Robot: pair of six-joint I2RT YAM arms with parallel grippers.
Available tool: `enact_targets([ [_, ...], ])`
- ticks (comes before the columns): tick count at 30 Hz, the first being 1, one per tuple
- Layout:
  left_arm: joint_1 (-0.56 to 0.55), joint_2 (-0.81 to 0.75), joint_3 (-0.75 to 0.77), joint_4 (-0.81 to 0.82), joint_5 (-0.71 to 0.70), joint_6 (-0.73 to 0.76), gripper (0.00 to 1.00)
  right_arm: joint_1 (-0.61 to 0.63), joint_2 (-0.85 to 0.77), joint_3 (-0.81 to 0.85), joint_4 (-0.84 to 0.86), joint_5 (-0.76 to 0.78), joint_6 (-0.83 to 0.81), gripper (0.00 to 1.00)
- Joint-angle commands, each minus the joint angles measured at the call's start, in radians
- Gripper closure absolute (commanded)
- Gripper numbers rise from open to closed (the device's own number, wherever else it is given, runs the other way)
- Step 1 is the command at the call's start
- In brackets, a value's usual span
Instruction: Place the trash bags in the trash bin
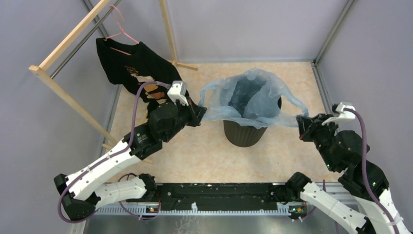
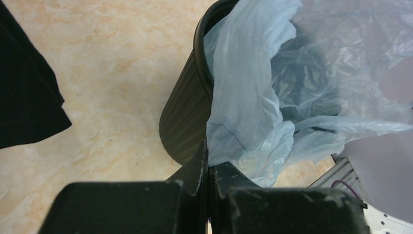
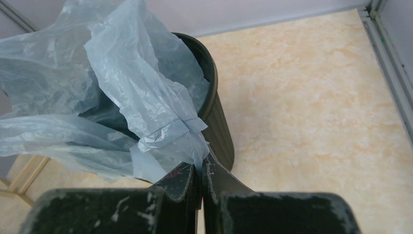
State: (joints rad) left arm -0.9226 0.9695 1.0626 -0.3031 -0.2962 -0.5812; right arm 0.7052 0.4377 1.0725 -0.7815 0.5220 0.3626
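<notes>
The pale-blue trash bag [image 1: 253, 100] is spread open over the round black ribbed trash bin [image 1: 243, 134] at the table's middle, its body hanging down inside. My left gripper [image 1: 200, 115] is shut on the bag's left edge, just left of the bin. My right gripper [image 1: 300, 126] is shut on the bag's right edge, just right of the bin. The left wrist view shows the film [image 2: 243, 122] pinched at my closed fingertips beside the bin's wall [image 2: 187, 117]. The right wrist view shows the film [image 3: 160, 126] pinched the same way next to the bin [image 3: 219, 131].
A black T-shirt [image 1: 134, 66] hangs on a pink hanger from a wooden rack [image 1: 68, 97] at the back left, close behind my left arm. Grey enclosure walls stand all round. A metal rail [image 1: 319, 80] borders the table's right side.
</notes>
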Motion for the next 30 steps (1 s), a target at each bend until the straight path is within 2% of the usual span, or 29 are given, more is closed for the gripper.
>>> enact_targets([
  [1, 0.001, -0.038, -0.035, -0.006, -0.037, -0.017, 1.0, 0.005, -0.051, -0.019, -0.041, 0.131, 0.081, 1.0],
  [11, 0.001, -0.045, -0.13, 0.003, -0.064, -0.03, 1.0, 0.005, -0.152, -0.152, -0.071, 0.294, 0.32, 1.0],
  [21, 0.001, 0.016, -0.186, 0.067, -0.083, -0.019, 1.0, 0.005, -0.114, -0.253, -0.181, 0.472, 0.613, 1.0],
  [26, 0.003, 0.094, -0.178, 0.123, -0.102, 0.004, 1.0, 0.004, -0.086, -0.39, 0.023, 0.479, 0.533, 0.95],
  [30, 0.028, 0.188, -0.12, 0.087, -0.098, -0.017, 1.0, 0.004, 0.013, -0.449, 0.162, 0.535, 0.48, 0.95],
])
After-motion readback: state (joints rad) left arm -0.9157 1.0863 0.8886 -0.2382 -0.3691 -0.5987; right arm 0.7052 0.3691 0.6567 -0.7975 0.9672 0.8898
